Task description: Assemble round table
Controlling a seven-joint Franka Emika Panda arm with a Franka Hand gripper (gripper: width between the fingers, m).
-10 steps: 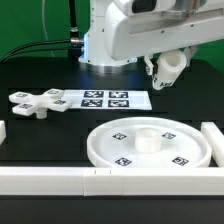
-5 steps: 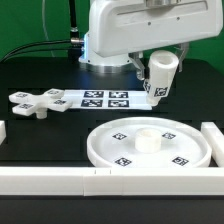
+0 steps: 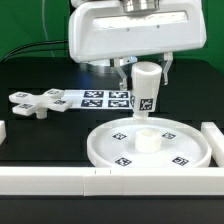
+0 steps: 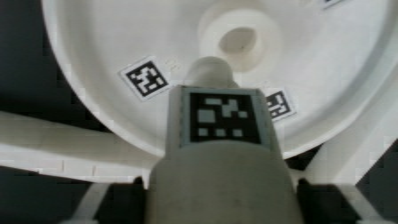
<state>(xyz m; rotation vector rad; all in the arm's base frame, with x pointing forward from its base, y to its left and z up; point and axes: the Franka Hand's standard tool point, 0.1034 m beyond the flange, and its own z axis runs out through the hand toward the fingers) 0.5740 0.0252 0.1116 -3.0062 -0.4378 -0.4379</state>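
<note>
Cylinder has swung over hub, clamped in tool.

Arm's white wrist square over scene, pointing down at a slight tilt. Below it the gripper, fingers pinched on tall cylinder, holding it upright in air.

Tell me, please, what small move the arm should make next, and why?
Probably lower straight down, slowly: the gripper holds the tall cylinder upright above the disc, roughly in line with its central hub and, as it seems, not yet touching it.
</note>
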